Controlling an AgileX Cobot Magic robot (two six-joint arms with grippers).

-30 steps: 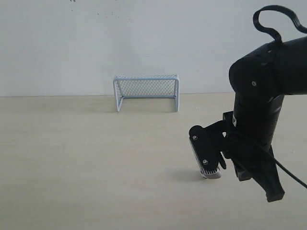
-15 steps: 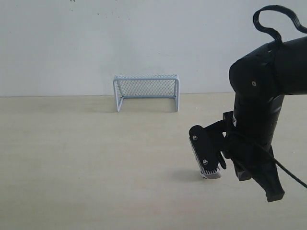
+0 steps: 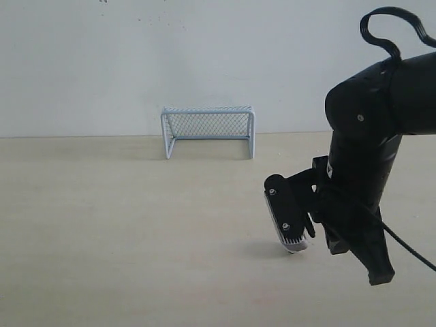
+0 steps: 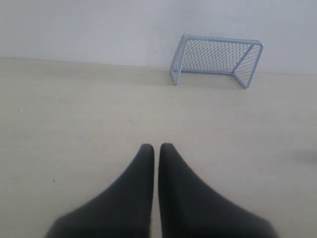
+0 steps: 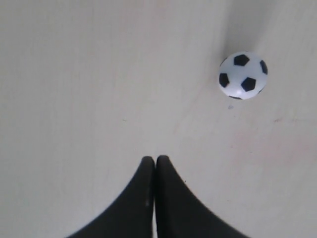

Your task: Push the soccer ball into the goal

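Approach step: closed, empty right hand [image 5: 152,158] hovers near the soccer ball [image 5: 242,76]; next it must get behind it, facing the goal [image 3: 208,131].

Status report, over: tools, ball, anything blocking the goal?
Left tool shut, empty. Right tool shut, soccer ball apart from its tips. Nothing seen in front of the goal.

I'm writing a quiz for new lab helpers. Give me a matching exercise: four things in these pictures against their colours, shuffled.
Things:
1. ball
2. goal
3. table
4. wall

Colours:
a. pale beige
b. white with black patches
c. plain off-white
d. light blue frame with mesh netting

Pairs: 1-b, 2-d, 3-a, 4-c
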